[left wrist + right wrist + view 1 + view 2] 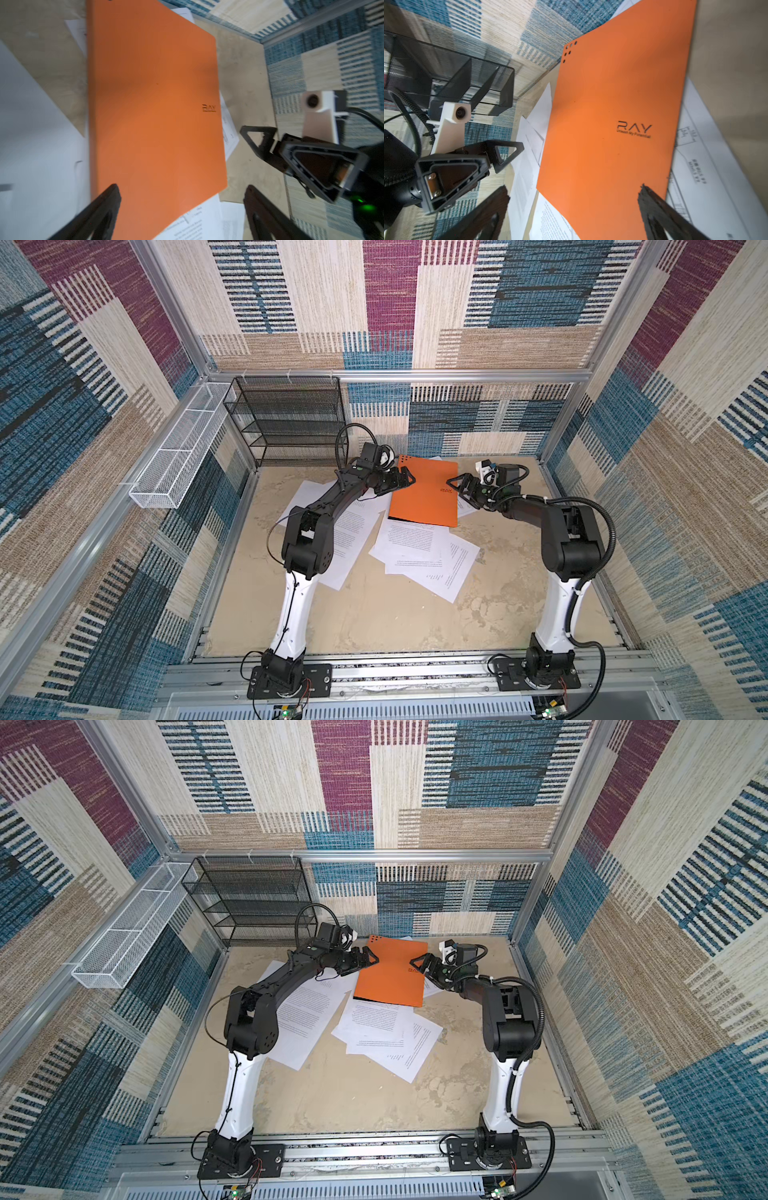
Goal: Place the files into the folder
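The folder lies closed, orange side up, on the table close to its far edge. Its long axis runs from the far edge toward the near one, slightly skewed. It rests on a few of the loose sheets, and the rest are scattered across the middle of the table on its near side.

The folder sits squarely between the two arms. The left pincer is over its left long edge. The right pincer is over its right long edge, just beside the small logo. Both are spread wide and hold nothing. Whether either touches the cover cannot be told.

In the left wrist view a crease runs along the left long edge, so that side is probably the spine. That would put the free edge of the cover on the right, nearest the right pincer. That arm looks better placed to lift the cover, while the left can pin the spine side down.
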{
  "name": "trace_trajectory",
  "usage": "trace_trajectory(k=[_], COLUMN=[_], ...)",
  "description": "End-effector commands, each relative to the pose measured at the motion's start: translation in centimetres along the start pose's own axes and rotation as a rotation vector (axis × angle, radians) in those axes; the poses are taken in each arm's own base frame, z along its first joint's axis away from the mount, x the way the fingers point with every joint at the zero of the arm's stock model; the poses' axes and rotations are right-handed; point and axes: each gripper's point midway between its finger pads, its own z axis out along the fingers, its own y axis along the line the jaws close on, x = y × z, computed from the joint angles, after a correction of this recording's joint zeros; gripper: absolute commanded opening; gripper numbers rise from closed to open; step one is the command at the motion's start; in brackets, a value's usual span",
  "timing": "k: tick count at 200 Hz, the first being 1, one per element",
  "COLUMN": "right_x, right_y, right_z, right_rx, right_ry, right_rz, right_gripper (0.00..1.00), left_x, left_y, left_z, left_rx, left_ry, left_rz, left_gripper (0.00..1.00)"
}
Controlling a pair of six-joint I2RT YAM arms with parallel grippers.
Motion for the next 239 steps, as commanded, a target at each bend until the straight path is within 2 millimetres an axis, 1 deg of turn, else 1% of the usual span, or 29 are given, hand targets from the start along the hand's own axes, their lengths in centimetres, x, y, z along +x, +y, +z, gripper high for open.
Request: trace_trajectory(k=[1,20,31,48,68,74,99,122,153,179,210,218,221,231,239], right_x=[0.2,0.0,0.2,0.4,0.7,0.7,1.0,1.0,0.0,-0.6,-0.5,0.1,-0.7,-1.0,-1.0], right_y=[-2.7,-3.0,-3.3,-3.8,-4.4,-4.3,-3.3,-2.2,0.0,1.1,1.6,1.1,1.6,2.3,3.3], right_z=[0.6,1.3,1.9,2.7,3.3,3.4,3.8,3.7,2.7,2.3,2.5,2.6,2.6,2.6,2.6], right_rx=[0.144,0.162,0.176,0.194,0.217,0.212,0.15,0.102,0.084,0.114,0.139,0.169,0.172,0.181,0.135], right_ry=[0.002,0.002,0.015,0.03,0.037,0.04,0.061,0.07,0.046,0.05,0.076,0.091,0.077,0.071,0.07], right_rz=[0.005,-0.001,0.003,0.013,0.034,0.036,0.047,0.058,0.033,0.006,0.008,0.02,0.006,-0.014,-0.017], right_gripper=[1.0,1.0,1.0,1.0,1.0,1.0,1.0,0.99,0.99,0.98,0.98,0.97,0.97,0.96,0.94], left_x=[0.6,0.3,0.5,1.1,1.9,2.1,2.9,3.4,3.8,4.3,4.8,4.9,4.9,5.0,5.0], left_y=[1.5,2.0,2.4,2.9,3.4,3.5,3.2,3.1,3.4,3.7,3.7,3.6,3.4,3.2,2.9], left_z=[1.2,2.1,2.5,3.1,3.6,3.7,4.3,4.8,5.0,5.1,4.9,4.8,4.8,4.6,4.4], left_rx=[-0.065,-0.054,-0.059,-0.063,-0.061,-0.059,-0.022,-0.019,-0.023,-0.03,-0.023,-0.017,-0.011,0.001,0.012], left_ry=[0.052,0.067,0.079,0.099,0.122,0.128,0.155,0.166,0.174,0.183,0.185,0.185,0.185,0.183,0.181], left_rz=[0.041,0.046,0.042,0.037,0.031,0.029,0.021,0.023,0.012,0.005,-0.013,-0.018,-0.02,-0.03,-0.034], left_gripper=[1.0,0.99,0.99,0.99,1.0,1.0,0.99,0.98,0.97,0.96,0.96,0.96,0.96,0.95,0.95])
